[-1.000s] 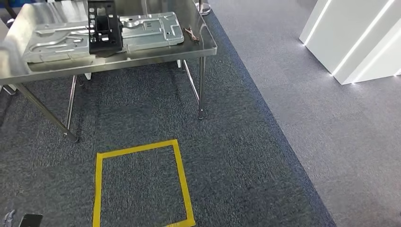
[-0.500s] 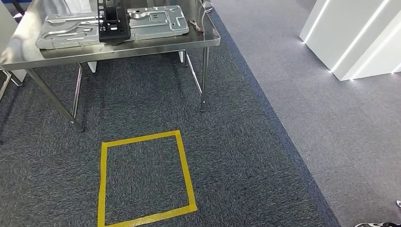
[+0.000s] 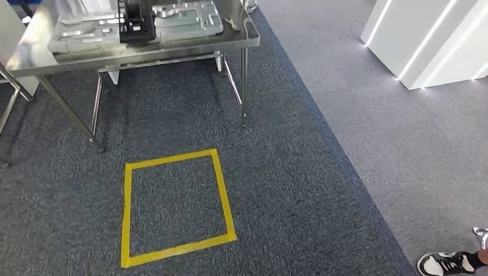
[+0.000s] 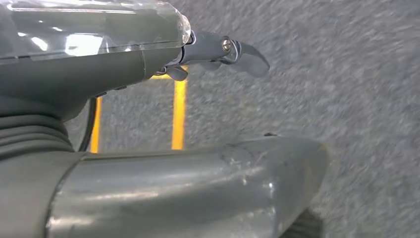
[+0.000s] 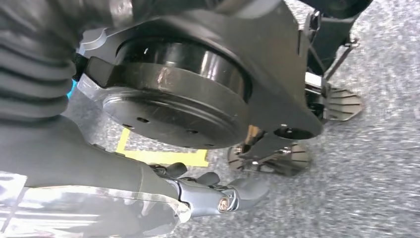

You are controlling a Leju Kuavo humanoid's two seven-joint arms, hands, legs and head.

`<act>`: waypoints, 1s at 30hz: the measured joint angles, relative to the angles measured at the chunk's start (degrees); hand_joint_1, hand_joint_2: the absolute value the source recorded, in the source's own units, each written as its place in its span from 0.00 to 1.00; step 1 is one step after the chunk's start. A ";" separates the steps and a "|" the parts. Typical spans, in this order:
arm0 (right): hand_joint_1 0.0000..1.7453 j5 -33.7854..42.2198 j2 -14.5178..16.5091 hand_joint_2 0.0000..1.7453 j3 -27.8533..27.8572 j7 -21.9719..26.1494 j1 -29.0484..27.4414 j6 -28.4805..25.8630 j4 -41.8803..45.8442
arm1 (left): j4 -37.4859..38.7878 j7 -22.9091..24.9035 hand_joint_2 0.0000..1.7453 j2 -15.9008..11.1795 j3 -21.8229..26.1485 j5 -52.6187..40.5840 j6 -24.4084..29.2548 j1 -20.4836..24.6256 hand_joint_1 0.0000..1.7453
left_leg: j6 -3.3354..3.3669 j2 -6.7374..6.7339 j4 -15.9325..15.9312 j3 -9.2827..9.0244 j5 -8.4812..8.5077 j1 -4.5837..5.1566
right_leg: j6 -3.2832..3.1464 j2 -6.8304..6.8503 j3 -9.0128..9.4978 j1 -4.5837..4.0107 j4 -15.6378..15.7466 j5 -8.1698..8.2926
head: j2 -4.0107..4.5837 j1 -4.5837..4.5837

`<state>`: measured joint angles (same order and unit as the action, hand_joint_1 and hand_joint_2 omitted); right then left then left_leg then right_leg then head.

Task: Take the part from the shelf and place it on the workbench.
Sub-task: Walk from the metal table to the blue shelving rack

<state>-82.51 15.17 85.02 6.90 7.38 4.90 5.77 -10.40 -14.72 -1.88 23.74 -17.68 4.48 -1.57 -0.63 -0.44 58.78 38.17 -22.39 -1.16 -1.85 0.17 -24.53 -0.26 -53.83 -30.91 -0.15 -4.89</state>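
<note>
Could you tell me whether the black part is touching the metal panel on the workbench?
Touching: the head view shows the black part lying directly on top of the metal panel on the workbench.

Left hand (image 4: 163,114) hanging over blurred grey carpet (image 4: 346,74), holding nothing, thick grey thumb (image 4: 198,193) and darker fingers (image 4: 233,49) apart. Yellow tape lines (image 4: 178,114) on the floor beyond.

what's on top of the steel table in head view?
On the steel table lie silver stamped metal panels with a black perforated part resting across them. A small brownish item sits near the edge. The table's far side is cut off by the frame.
</note>
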 joint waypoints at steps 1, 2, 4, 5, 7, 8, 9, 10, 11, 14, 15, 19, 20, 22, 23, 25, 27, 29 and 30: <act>0.00 -0.05 0.04 1.00 0.03 -0.15 0.00 -0.09 -0.03 | 0.14 0.37 0.50 0.09 0.05 -0.06 -0.75 -0.06 0.00 | -0.12 0.04 1.70 0.58 -2.39 0.02 | -0.35 0.11 -0.66 0.13 0.25 0.74 | 0.00 0.01; 0.00 -0.11 0.07 1.00 0.05 -0.27 0.00 -0.17 -0.04 | 0.23 0.74 0.75 0.15 0.08 -0.17 -1.63 -0.10 0.00 | -0.18 0.06 4.58 1.30 -5.46 -0.02 | -0.58 0.23 -1.39 0.06 0.20 1.40 | 0.00 0.01; 0.00 -0.24 0.09 1.00 0.12 -0.51 -0.07 -0.27 -0.04 | 0.38 1.36 1.00 0.20 0.08 -0.56 -3.05 -0.08 0.00 | -0.40 0.06 11.97 2.60 -9.65 -0.02 | -0.73 0.38 -3.04 -0.13 -0.21 2.53 | 0.00 0.02; 0.00 -0.32 0.09 1.00 0.17 -0.62 -0.06 -0.31 -0.04 | 0.45 1.72 1.00 0.24 0.08 -0.74 -3.38 -0.05 0.00 | -0.49 0.05 14.83 2.74 -9.43 -0.02 | -0.71 0.47 -3.95 -0.21 -0.57 3.01 | 0.00 0.02; 0.00 -0.50 0.09 1.00 0.28 -0.87 -0.04 -0.38 -0.04 | 0.57 2.69 1.00 0.35 0.07 -0.97 -3.39 -0.02 0.00 | -0.47 0.05 15.15 0.46 -6.25 -0.02 | -0.51 0.56 -5.91 -0.27 -1.71 3.69 | 0.00 0.02; 0.00 -0.60 0.11 1.00 0.33 -0.99 -0.01 -0.41 -0.04 | 0.61 3.22 1.00 0.39 0.07 -1.03 -3.28 0.03 0.00 | -0.34 0.04 12.25 -2.25 -5.18 -0.02 | -0.37 0.58 -6.82 -0.26 -2.50 3.88 | 0.00 0.03; 0.00 -0.69 0.14 1.00 0.35 -1.11 0.03 -0.43 -0.04 | 0.63 3.76 1.00 0.44 0.07 -1.13 -3.14 0.14 0.00 | -0.19 0.03 8.10 -5.48 -5.37 0.07 | -0.20 0.59 -7.65 -0.34 -3.37 3.96 | 0.00 0.03; 0.00 -0.76 0.18 1.00 0.37 -1.22 0.06 -0.44 -0.05 | 0.64 4.26 1.00 0.50 0.07 -1.26 -3.03 0.30 0.00 | 0.00 0.03 4.15 -8.23 -6.39 0.17 | 0.00 0.62 -8.31 -0.43 -4.16 4.02 | 0.00 0.03; 0.00 -0.85 0.22 1.00 0.39 -1.31 0.12 -0.45 -0.05 | 0.68 4.78 1.00 0.57 0.06 -1.43 -2.95 0.47 0.00 | 0.21 0.03 1.30 -9.98 -7.64 0.28 | 0.24 0.67 -8.78 -0.50 -4.78 4.11 | 0.00 0.03; 0.00 -1.01 0.27 1.00 0.54 -1.51 0.27 -0.47 -0.06 | 0.82 6.23 1.00 0.92 0.02 -1.88 -2.82 0.57 0.00 | 1.25 -0.06 -0.77 -10.22 -8.26 0.32 | 1.32 0.67 -9.51 -0.39 -5.57 4.41 | 0.00 0.01; 0.00 -1.02 0.26 1.00 0.64 -1.55 0.30 -0.48 -0.06 | 0.85 6.57 1.00 1.04 0.02 -1.95 -2.80 0.54 0.00 | 1.69 -0.14 -0.91 -9.96 -7.86 0.23 | 1.75 0.53 -9.88 -0.28 -6.30 3.72 | 0.00 0.01; 0.00 -1.01 0.09 1.00 1.02 -1.64 0.48 -0.63 -0.04 | 0.87 7.10 1.00 1.28 0.02 -2.02 -2.72 0.52 0.00 | 2.39 -0.32 -0.99 -8.27 -6.40 0.08 | 3.13 0.04 -13.91 0.28 -17.96 -4.10 | 0.00 0.00; 0.00 -1.01 0.02 1.00 1.09 -1.75 0.51 -0.72 -0.04 | 0.87 7.20 1.00 1.36 0.01 -2.12 -2.68 0.49 0.00 | 2.32 -0.32 -0.94 -7.95 -6.13 0.06 | 3.28 0.00 -14.12 0.40 -19.90 -4.88 | 0.00 0.01; 0.00 -1.02 -0.03 1.00 1.22 -2.22 0.55 -0.97 -0.04 | 0.88 7.39 1.00 1.56 -0.04 -2.39 -2.61 0.44 0.00 | 2.07 -0.26 -0.82 -7.61 -5.72 0.01 | 3.37 -0.01 -11.50 0.64 -17.57 -3.30 | 0.00 0.00; 0.00 -1.06 -0.03 1.00 1.27 -2.56 0.53 -1.13 -0.05 | 0.88 7.50 1.00 1.68 -0.10 -2.55 -2.59 0.44 0.00 | 1.92 -0.23 -0.77 -7.56 -5.59 -0.02 | 3.32 -0.01 -8.94 0.77 -13.65 -1.52 | 0.00 0.00; 0.00 -0.88 -0.05 1.00 0.95 -3.35 0.31 -1.45 -0.04 | 0.88 7.83 1.00 1.85 -0.38 -2.80 -2.43 0.51 0.00 | 1.43 -0.18 -0.65 -7.36 -5.31 0.11 | 2.97 -0.06 -4.77 0.70 -6.25 0.56 | 0.00 0.00; 0.00 0.50 -0.22 1.00 -0.37 -3.79 -0.16 -1.70 0.02 | 0.85 8.19 1.00 1.89 -1.00 -2.75 -2.20 0.59 0.00 | 0.76 -0.17 -0.67 -7.04 -4.93 0.23 | 2.35 -0.12 -3.83 0.37 -3.62 0.67 | 0.00 0.01; 0.00 2.97 -0.49 1.00 -2.46 -3.92 -0.57 -1.85 0.19 | 0.82 8.44 1.00 1.91 -1.77 -2.24 -2.12 0.59 0.00 | 0.06 -0.17 -0.77 -6.84 -4.73 0.16 | 1.42 -0.12 -4.06 0.36 -3.21 1.12 | 0.00 0.01; 0.00 4.28 -0.63 1.00 -3.59 -4.01 -0.72 -1.91 0.35 | 0.82 8.55 1.00 1.93 -2.15 -1.90 -2.12 0.54 0.00 | -0.20 -0.15 -0.22 -6.56 -5.25 0.09 | 0.87 -0.09 -4.08 0.41 -2.90 1.44 | 0.00 0.01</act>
<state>-78.23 14.54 81.43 2.89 6.66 2.99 6.12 -9.57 -6.16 0.05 21.59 -19.58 2.36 -1.03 -0.83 -0.59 58.56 31.61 -27.64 -1.06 -0.98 0.09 -28.61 0.15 -56.72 -29.47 -0.15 -4.88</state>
